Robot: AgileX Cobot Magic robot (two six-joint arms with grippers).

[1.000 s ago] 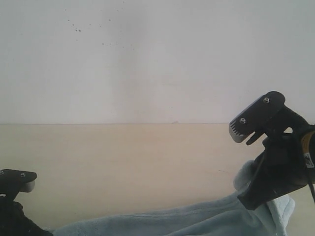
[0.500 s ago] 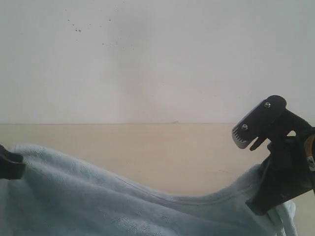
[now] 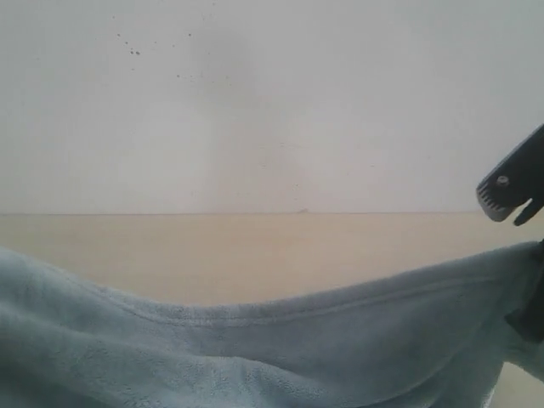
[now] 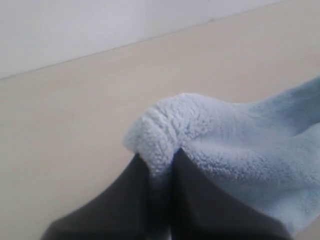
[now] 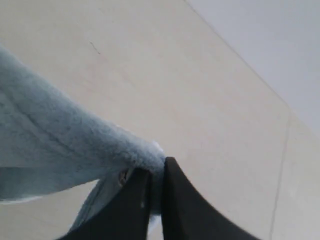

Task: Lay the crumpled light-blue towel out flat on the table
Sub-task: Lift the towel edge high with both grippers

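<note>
No writing or brand can be read anywhere. On the towel [image 3: 255, 348] the one made detail that shows is a stitched hem [image 3: 229, 316] along its upper edge. In the right wrist view a small pale-and-dark spot [image 5: 121, 176] sits under the cloth just beside a finger, too small to identify.

The towel hangs stretched between the two tools over the desk [image 3: 255, 255], its upper edge sagging in the middle and rising toward both ends. It fills the lower part of the exterior view, hiding the near desk. Its lower edge is cut off there, so whether any of it touches the desk cannot be told.

The left tool [image 4: 159, 162] is closed narrow on a fluffy bunched corner of the towel [image 4: 240, 145], cloth bulging above the two dark fingers [image 4: 130, 195]. This tool lies outside the exterior view, past the towel's left end.

The right tool [image 5: 156, 170] is likewise pinched narrow on an edge of the towel [image 5: 50, 145], with the cloth drawn taut away from it. In the exterior view a toothed black piece [image 3: 507, 183] shows above the towel's right end and a dark finger part lower, against the towel, both cut by the frame.

Behind the towel stands a white wall [image 3: 272, 102] with a few dark specks [image 3: 132, 49].
</note>
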